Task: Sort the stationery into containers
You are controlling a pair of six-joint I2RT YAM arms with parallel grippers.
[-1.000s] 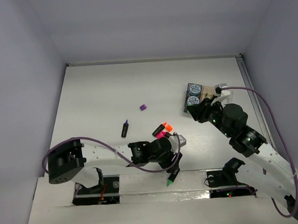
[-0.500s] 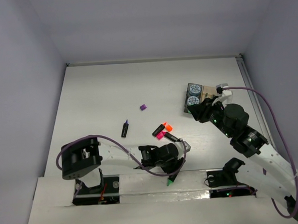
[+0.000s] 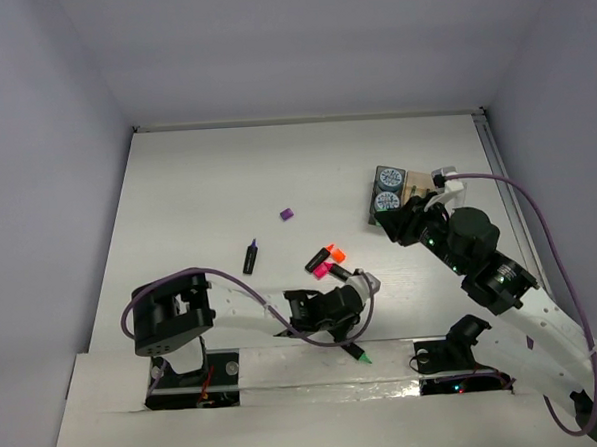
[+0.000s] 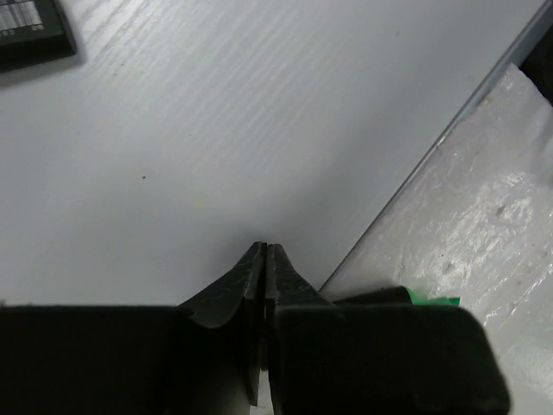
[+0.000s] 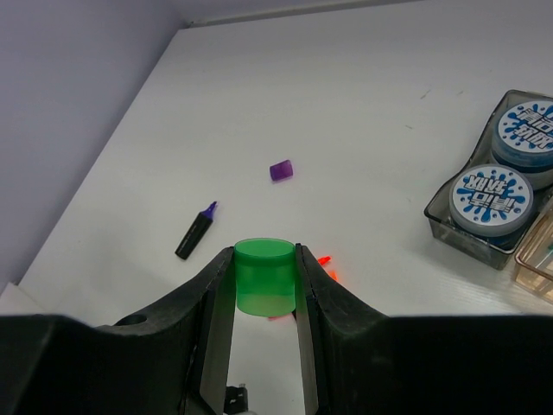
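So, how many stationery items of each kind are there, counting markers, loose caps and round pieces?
Short black-bodied highlighter markers: 4
Small loose plastic caps: 2, one purple cap, one green cap
Round blue-and-white patterned pieces: 2
Total: 8

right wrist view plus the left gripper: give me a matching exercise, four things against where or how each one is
1. green cap
2. purple cap
3. round pieces
4. left gripper

a. in the grey holder
b. shut on nothing
c. loose on the table
d. held in the right gripper

Pairs: 1-d, 2-c, 3-a, 4-b
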